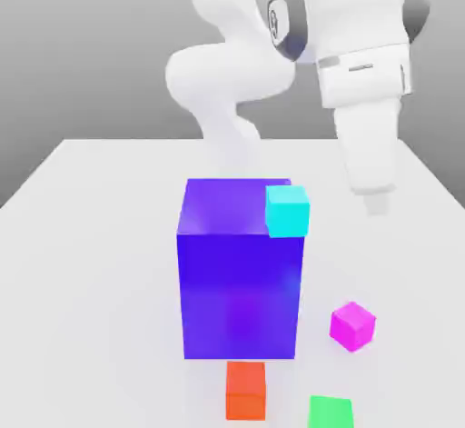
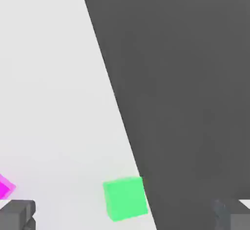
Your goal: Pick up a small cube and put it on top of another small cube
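Nowhere any writing; fingers (image 2: 19, 214) spread wide, empty; magenta cube (image 1: 352, 325) on table (image 1: 91, 235), untouched.

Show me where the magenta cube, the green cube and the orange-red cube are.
magenta cube (image 1: 352, 325), exterior view, on its front face.
green cube (image 2: 125, 198), hand view, middle of its visible face.
orange-red cube (image 1: 245, 392), exterior view, middle of its front face.

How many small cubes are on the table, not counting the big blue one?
3, besides a cyan cube on the big blue cube's top corner: a magenta cube at the exterior view's right, an orange-red cube and a green cube in front. More may hide behind the big cube.
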